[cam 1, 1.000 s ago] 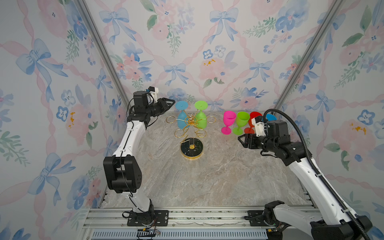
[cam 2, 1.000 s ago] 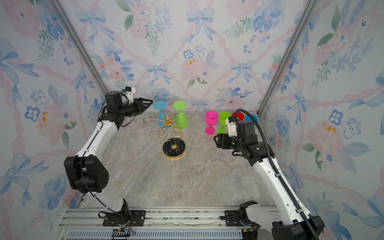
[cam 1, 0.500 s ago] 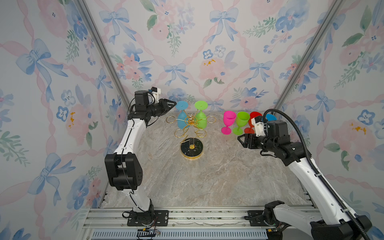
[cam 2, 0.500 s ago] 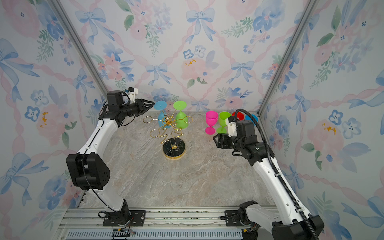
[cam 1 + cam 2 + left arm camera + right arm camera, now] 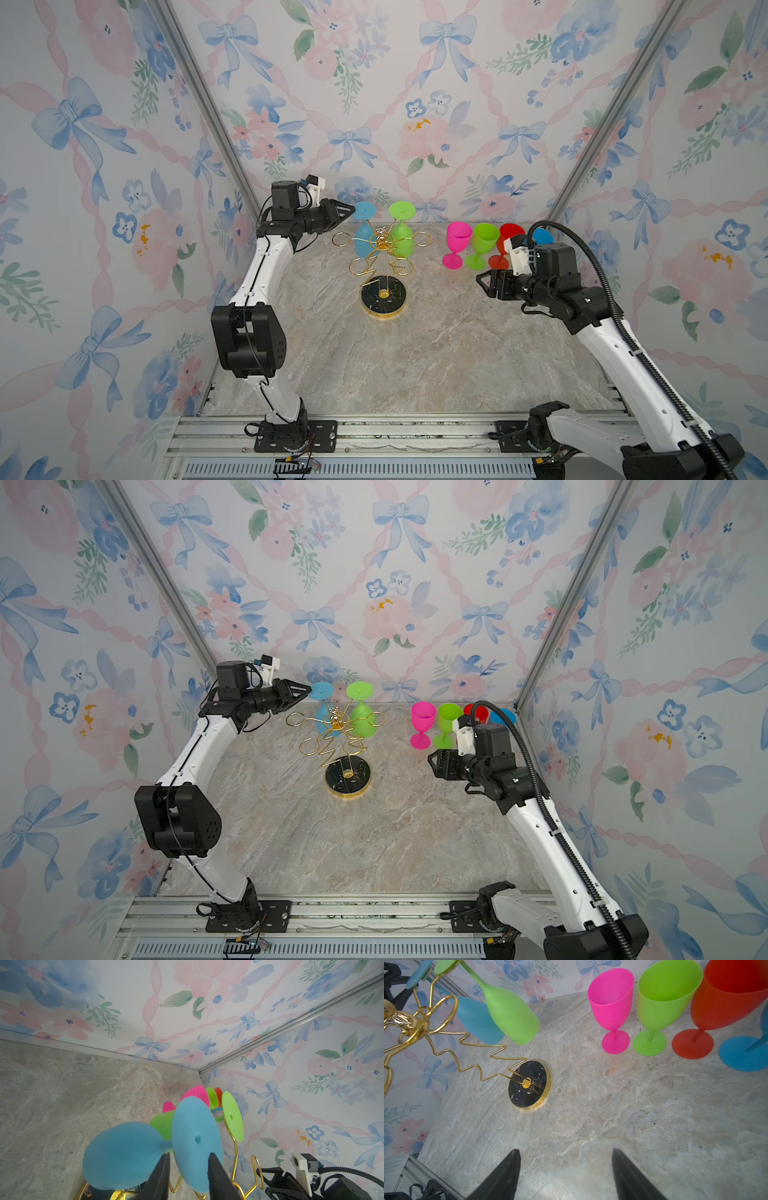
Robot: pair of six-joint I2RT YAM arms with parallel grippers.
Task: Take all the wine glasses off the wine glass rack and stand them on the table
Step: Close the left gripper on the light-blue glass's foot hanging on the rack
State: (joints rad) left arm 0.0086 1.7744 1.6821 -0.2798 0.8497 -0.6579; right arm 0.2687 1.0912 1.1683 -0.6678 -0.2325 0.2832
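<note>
The wine glass rack (image 5: 383, 298) (image 5: 348, 777) (image 5: 529, 1084) stands mid-table on its round black base. Two glasses hang bowl-down from its gold arms. One is a blue wine glass (image 5: 365, 245) (image 5: 324, 723) (image 5: 124, 1153), the other a green one (image 5: 402, 243) (image 5: 510, 1014). My left gripper (image 5: 351, 210) (image 5: 308, 690) (image 5: 189, 1154) reaches in from the left at the level of the blue glass's foot. Its jaws are closing across the rim of that foot, one finger on the stem side and one on the outer face. My right gripper (image 5: 482, 282) (image 5: 566, 1153) hangs open over bare table, right of the rack.
Several glasses stand upright in a row at the back right: pink (image 5: 457, 243), green (image 5: 484, 243), red (image 5: 509, 232) and blue (image 5: 542, 236). They are just behind my right wrist. Wallpapered walls close in the back and both sides.
My left gripper has edged right onto the blue glass's foot and its jaws have narrowed around it. The right arm has not moved.
</note>
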